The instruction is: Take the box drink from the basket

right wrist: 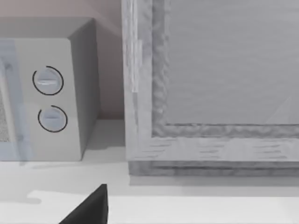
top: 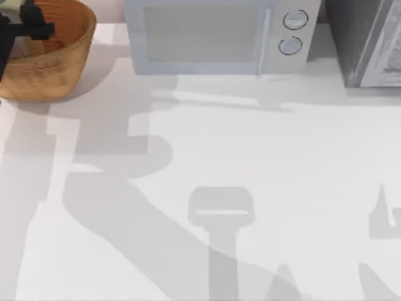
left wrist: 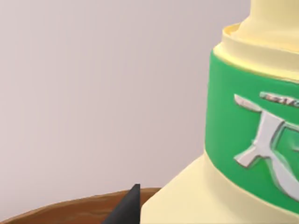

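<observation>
With the left gripper [top: 25, 28] low over the basket [top: 62, 63], grip state unreadable, it is beside a green-labelled pale-yellow container [left wrist: 252, 140], the box drink to take.

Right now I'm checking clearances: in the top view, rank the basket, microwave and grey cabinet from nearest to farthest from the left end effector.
1. Basket, top-left corner, directly under the left end effector.
2. Microwave, back centre.
3. Grey cabinet, back right corner.

Microwave [top: 216, 34] beside grey cabinet [top: 369, 41]
</observation>
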You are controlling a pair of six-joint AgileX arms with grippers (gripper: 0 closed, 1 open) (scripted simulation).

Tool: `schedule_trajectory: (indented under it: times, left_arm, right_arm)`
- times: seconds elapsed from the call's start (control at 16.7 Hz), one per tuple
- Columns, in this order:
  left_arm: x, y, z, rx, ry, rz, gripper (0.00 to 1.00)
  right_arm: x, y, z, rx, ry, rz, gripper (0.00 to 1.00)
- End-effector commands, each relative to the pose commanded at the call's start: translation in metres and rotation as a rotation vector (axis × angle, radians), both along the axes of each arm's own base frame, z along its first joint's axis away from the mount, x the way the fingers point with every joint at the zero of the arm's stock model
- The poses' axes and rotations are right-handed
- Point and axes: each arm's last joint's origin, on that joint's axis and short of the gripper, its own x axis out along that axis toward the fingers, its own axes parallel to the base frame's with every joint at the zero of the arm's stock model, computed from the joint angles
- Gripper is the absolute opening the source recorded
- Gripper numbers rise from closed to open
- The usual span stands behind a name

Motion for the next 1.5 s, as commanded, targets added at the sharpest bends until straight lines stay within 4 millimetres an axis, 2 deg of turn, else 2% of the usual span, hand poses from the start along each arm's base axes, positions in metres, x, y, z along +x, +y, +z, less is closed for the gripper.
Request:
schedule_trajectory:
  times: [0.06, 0.24, 0.36, 0.78, 0.96, 1.08, 1.38, 1.5]
  left_arm:
    - [-0.001, 0.002, 0.009, 0.005, -0.018, 0.005, 0.0]
    - [0.0, 0.002, 0.013, 0.0, -0.005, 0.006, 0.0]
    - [0.003, 0.003, 0.028, -0.002, 0.0, 0.006, 0.0]
    - [0.006, 0.003, 0.119, 0.002, -0.016, 0.006, 0.0]
    - [0.001, 0.002, 0.149, 0.004, -0.019, 0.006, 0.0]
    - [-0.001, 0.002, 0.158, 0.005, -0.018, 0.005, 0.0]
    - [0.0, 0.003, 0.156, 0.006, -0.014, 0.007, 0.0]
    - [-0.007, 0.002, 0.158, 0.001, -0.002, 0.007, 0.0]
  right_arm:
    - [0.0, 0.0, 0.0, 0.0, 0.0, 0.0, 1.0]
    - [0.0, 0.0, 0.0, 0.0, 0.0, 0.0, 1.0]
    - [0.0, 0.0, 0.0, 0.0, 0.0, 0.0, 1.0]
    - [0.0, 0.0, 0.0, 0.0, 0.0, 0.0, 1.0]
    - [0.0, 0.0, 0.0, 0.0, 0.0, 0.0, 1.0]
    - [0.0, 0.0, 0.0, 0.0, 0.0, 0.0, 1.0]
    - [0.0, 0.0, 0.0, 0.0, 0.0, 0.0, 1.0]
    - [0.0, 0.0, 0.0, 0.0, 0.0, 0.0, 1.0]
